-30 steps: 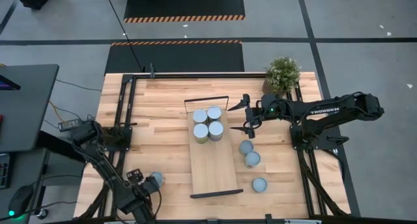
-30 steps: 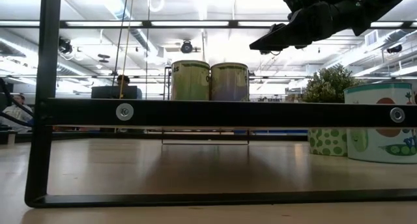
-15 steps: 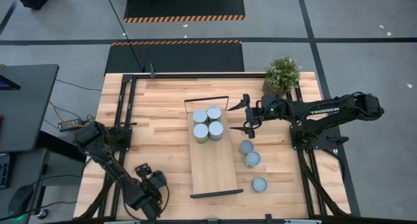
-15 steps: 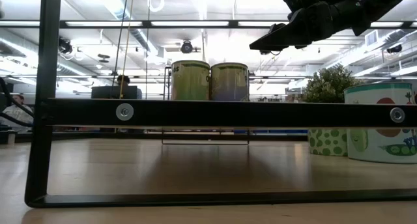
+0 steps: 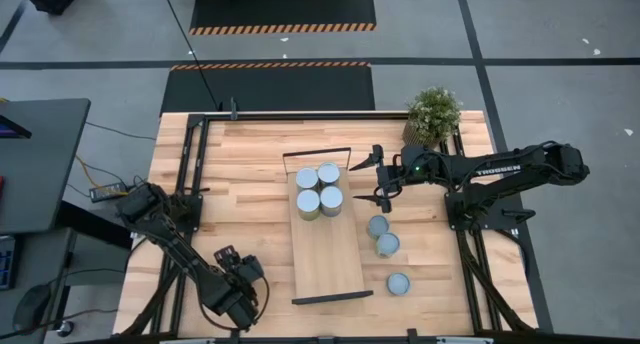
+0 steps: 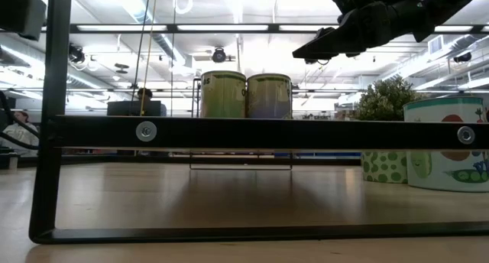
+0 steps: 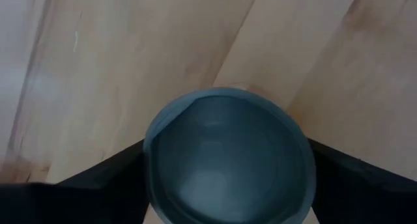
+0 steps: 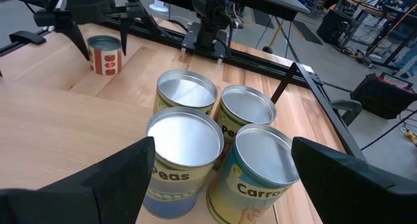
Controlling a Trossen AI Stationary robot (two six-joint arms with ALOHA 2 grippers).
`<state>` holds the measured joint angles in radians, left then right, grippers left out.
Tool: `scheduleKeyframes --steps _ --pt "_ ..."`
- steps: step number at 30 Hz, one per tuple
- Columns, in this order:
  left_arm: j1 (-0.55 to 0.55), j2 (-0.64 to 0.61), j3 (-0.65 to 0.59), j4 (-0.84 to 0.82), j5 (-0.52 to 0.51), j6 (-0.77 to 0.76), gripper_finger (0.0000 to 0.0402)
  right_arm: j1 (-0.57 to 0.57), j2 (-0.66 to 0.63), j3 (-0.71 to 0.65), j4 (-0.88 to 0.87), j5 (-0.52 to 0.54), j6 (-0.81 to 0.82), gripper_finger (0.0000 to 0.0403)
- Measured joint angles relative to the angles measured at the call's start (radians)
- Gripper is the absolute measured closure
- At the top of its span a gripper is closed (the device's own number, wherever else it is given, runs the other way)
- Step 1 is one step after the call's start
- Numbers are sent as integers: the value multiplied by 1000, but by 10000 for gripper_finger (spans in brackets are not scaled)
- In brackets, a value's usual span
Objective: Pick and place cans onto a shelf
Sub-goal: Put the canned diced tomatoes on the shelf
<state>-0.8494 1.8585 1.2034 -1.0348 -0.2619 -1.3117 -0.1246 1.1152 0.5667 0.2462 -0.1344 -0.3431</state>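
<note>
- Four cans (image 5: 318, 189) are standing in a tight two-by-two block on the far end of the shelf (image 5: 328, 259), the long light-wood board you are seeing in the middle of the table (image 5: 240, 174).
- Three more cans (image 5: 386, 244) are sitting on the table to the right of the shelf, two near each other beside its middle and one apart toward the near edge.
- One can (image 7: 228, 159) is filling the left wrist view, its round top sitting between the two dark fingers (image 7: 98, 185), which are standing close at both its sides; you cannot tell from the pictures whether they are gripping it.
- Your left gripper (image 5: 240, 284) is working over the near left part of the table, left of the shelf's near end.
- Your right gripper (image 5: 375, 181) is hovering with its fingers spread wide and holding nothing, just right of the four-can block.
- From table height, two of the shelf cans (image 6: 246, 95) are showing side by side above the black frame bar (image 6: 267, 131).
- One potted plant (image 5: 433, 114) is standing at the far right corner.
</note>
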Motion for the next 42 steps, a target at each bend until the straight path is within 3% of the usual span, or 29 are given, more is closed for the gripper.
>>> scheduleKeyframes --steps 6,15,19,24,32,42 --pt "50 -43 -1 -13 6 22 87 0 0 0 0 -1 0 35" --pt "254 -147 1 63 -12 254 88 0 -73 0 -139 62 8 35" --pt "344 -147 1 177 55 402 88 0 -104 0 -162 62 33 35" --pt "411 -146 55 158 129 451 89 0 -92 0 -181 62 34 35" --pt "439 -135 215 152 -1 528 89 0 -89 0 -169 62 30 35" --pt "490 -29 227 282 -13 526 88 0 -89 0 -163 54 32 35"
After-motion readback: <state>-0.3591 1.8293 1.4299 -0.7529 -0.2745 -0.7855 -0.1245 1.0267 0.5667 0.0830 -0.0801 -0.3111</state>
